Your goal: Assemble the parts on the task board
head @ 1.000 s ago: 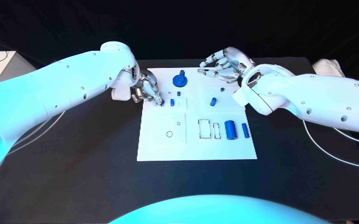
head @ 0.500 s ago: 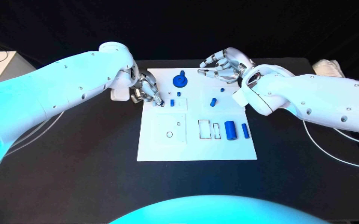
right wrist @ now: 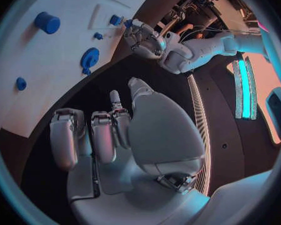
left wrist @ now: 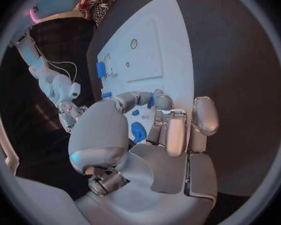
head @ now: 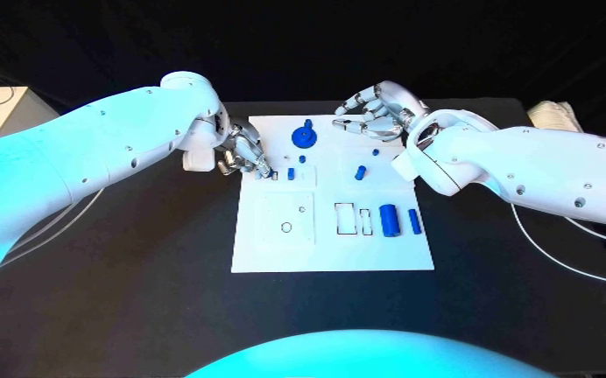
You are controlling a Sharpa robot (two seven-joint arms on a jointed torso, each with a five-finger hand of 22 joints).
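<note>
**Two hands at the far end of the board, the left one nearest the small pegs**

Two hands work the far end of the task board (head: 331,251), and the coming move turns on the left hand (head: 240,152), which sits at the board's left edge, fingertips pointing down. A small blue peg (head: 291,172) lies just beside those fingertips, toward the board's middle; its long axis runs from the far end toward the near end. In the left wrist view the left hand's fingers (left wrist: 178,130) are curled in toward the thumb, with a bit of blue between them, but I cannot tell whether a part is pinched there or merely lies behind them.

The right hand (head: 374,113) hovers at the board's far right corner, fingers curled in; the right wrist view shows nothing in it, so it looks clenched and idle. By my judgement the left hand is much the nearer to the peg.

Other parts on the board: a round blue knob (head: 303,136) at the far end between the two hands, a slanted blue piece (head: 360,171) near the middle, and a thick blue cylinder (head: 391,220) with a thin blue bar (head: 414,220) beside it toward the near right. White recesses lie left of the cylinder. The knob stands close to the left hand's likely path and could be brushed.
</note>
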